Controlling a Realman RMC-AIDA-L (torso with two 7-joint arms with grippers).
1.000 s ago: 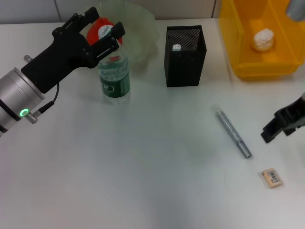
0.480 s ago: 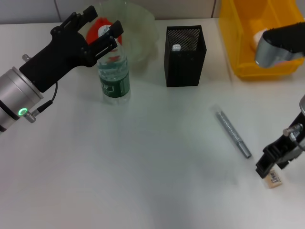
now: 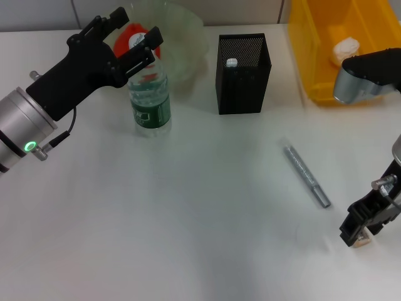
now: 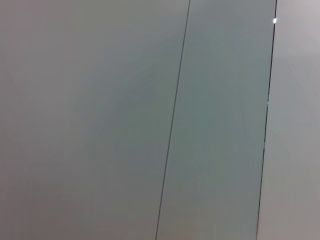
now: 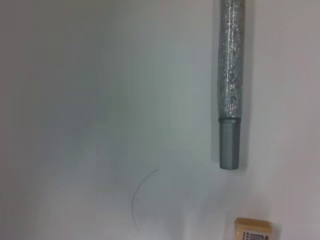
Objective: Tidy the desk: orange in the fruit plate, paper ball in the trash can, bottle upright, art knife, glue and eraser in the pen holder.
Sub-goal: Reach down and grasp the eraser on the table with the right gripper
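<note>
The bottle [image 3: 150, 97] stands upright on the desk [image 3: 188, 207]. My left gripper [image 3: 133, 36] is open, with its fingers on either side of the bottle's white cap. The orange [image 3: 127, 31] lies in the fruit plate [image 3: 185, 37] behind it. The paper ball [image 3: 346, 50] lies in the trash can [image 3: 313, 56]. The pen holder [image 3: 244, 75] shows a pale tip [image 3: 232, 63] inside, probably the art knife. The glue [image 3: 307, 175] [image 5: 231, 85] lies on the desk. My right gripper [image 3: 364, 224] is low over the eraser [image 3: 360, 242] [image 5: 253, 230], which it mostly hides.
My right arm's silver link [image 3: 366, 72] hangs in front of the trash can. The left wrist view shows only pale wall panels [image 4: 150, 120]. Bare desk lies at the middle and front left.
My right gripper has come down and toward the front edge, onto the eraser. The left gripper has stayed at the bottle's cap.
</note>
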